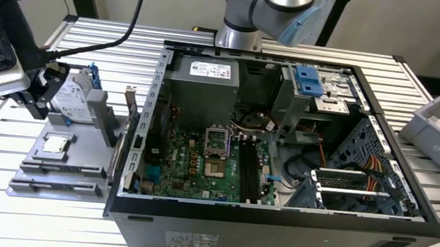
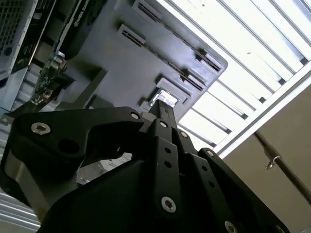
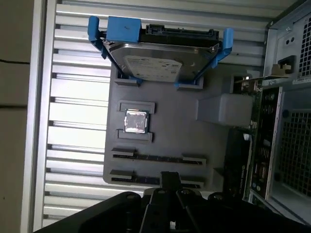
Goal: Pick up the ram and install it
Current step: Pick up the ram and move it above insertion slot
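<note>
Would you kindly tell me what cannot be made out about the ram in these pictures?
Grey fixture's long slots, first wrist view: too thin and dark to read any label on the ram sticks in them; the gripper covers part of one.
Motherboard memory slots, exterior view: too small to tell filled from empty.
Hard drive, exterior view: one edge hidden behind the gripper.

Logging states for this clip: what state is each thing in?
Computer case: open, interior exposed.
Hard drive: leaning in blue frame on grey tray.
Processor chip: flat in its tray recess.
Tray's long slots: hold ram sticks.
Gripper: hanging above the tray.
</note>
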